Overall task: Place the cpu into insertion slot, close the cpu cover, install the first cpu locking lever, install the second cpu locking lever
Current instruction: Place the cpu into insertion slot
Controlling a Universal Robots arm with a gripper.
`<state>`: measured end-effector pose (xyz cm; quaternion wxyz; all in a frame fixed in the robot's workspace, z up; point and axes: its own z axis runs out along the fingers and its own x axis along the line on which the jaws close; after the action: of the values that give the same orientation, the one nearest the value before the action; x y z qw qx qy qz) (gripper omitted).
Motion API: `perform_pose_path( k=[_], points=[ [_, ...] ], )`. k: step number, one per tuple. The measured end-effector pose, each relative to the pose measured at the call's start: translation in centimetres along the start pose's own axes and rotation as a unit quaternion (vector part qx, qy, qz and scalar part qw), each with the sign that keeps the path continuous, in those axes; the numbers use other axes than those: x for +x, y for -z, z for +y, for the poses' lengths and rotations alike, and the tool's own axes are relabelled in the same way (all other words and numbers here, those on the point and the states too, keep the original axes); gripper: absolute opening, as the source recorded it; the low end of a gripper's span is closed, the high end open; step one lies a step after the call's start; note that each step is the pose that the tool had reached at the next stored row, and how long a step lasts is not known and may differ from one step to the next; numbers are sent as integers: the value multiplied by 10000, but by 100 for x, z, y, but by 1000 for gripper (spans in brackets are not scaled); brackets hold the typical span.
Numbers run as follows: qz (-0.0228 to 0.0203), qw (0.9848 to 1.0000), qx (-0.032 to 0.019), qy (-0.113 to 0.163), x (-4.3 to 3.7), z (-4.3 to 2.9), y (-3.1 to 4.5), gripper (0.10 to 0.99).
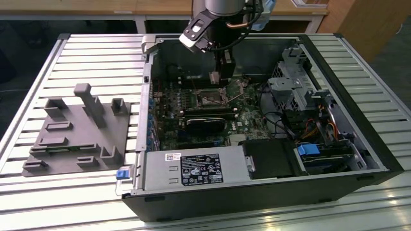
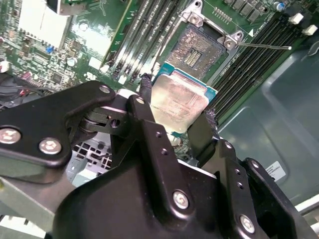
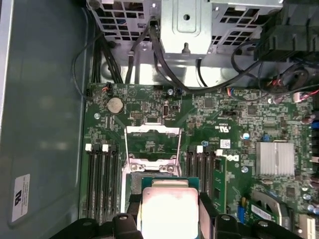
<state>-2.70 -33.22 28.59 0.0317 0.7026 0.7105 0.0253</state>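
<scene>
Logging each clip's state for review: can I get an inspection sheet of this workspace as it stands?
Surface: slatted metal table carrying an open computer case.
Job's things: cpu held above the motherboard, not yet seated; insertion slot bare; cpu cover raised open.
Clutter: grey fixture block beside the case, on the exterior view's left.
Grippers: gripper inside the case, fingers shut on the cpu's edges.
Cables: black bundle beyond the cover; coloured wires toward the case's side on the exterior view's right.
Surroundings: wooden panel behind the table.
</scene>
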Motion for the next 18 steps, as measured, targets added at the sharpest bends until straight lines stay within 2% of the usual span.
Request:
perform_pose_path(
  k=[3, 9, 10, 14, 18],
  points=[
    [26, 10000, 0, -19, 1, -10, -39, 537],
    [24, 10000, 0, -77, 4, -29, -102, 537],
    [31, 10000, 1, -77, 4, -30, -112, 537],
    [101, 9999, -1, -84, 5, -35, -151, 537],
    [103, 9999, 0, -84, 6, -46, -189, 537]
  ],
)
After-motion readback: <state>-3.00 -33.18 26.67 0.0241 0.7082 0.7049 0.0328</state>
